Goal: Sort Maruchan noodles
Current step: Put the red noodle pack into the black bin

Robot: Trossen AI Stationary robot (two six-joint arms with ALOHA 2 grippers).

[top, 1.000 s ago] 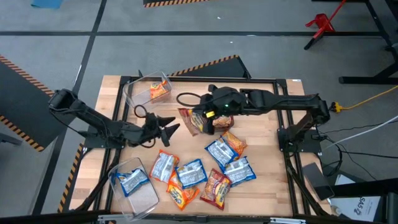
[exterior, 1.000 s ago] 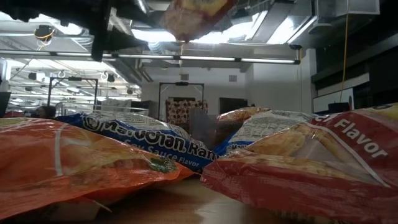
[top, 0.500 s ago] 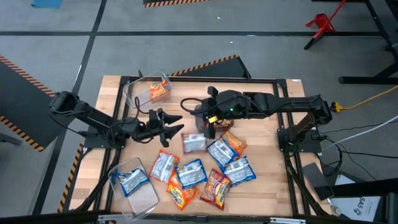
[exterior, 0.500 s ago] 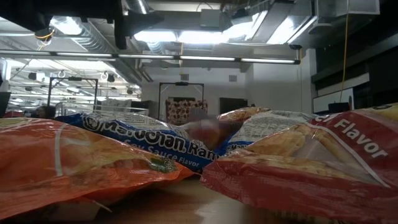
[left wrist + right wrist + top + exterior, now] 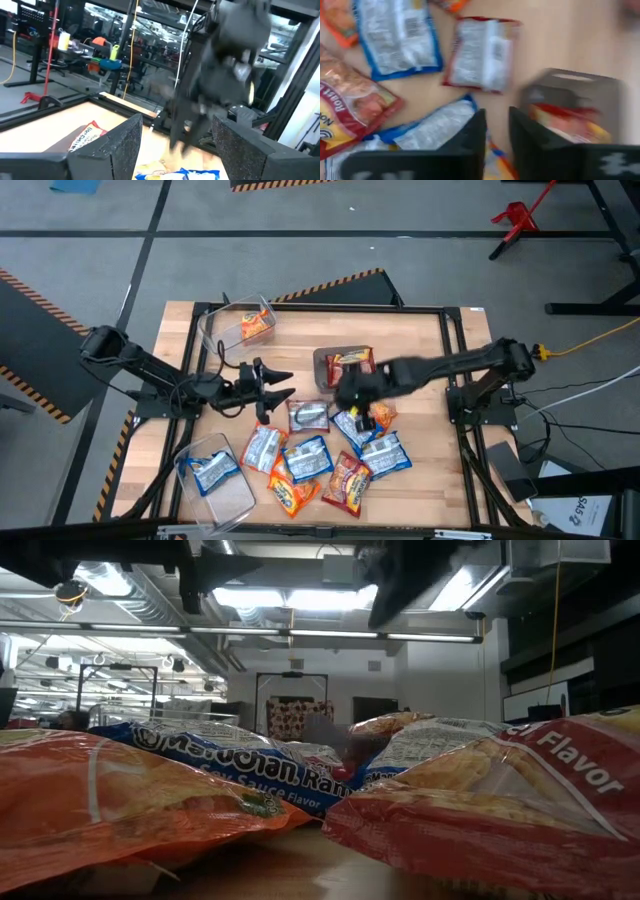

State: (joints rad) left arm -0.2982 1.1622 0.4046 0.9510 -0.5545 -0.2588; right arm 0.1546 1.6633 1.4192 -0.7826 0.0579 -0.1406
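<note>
Blue packet (image 5: 230,772) lettered "Ramen" and red packet (image 5: 500,795) "Flavor", low view only; left gripper (image 5: 272,387) wide, right gripper (image 5: 495,131) narrow, empty.

Blue packet (image 5: 235,772) reads "Maruchan Ramen"; red packet (image 5: 520,800) reads "Flavor".

Wooden table (image 5: 420,340) with a black frame along its edges. Two clear plastic bins and a grey tray on it: one bin (image 5: 228,327) at the far left corner, one bin (image 5: 222,495) at the near left corner, the tray (image 5: 325,365) near the middle. Grey floor around the table, with hazard-striped tape (image 5: 330,284) behind the far edge. Red stand (image 5: 517,218) on the floor at far right. Yellow cable (image 5: 590,338) runs off to the right.
</note>
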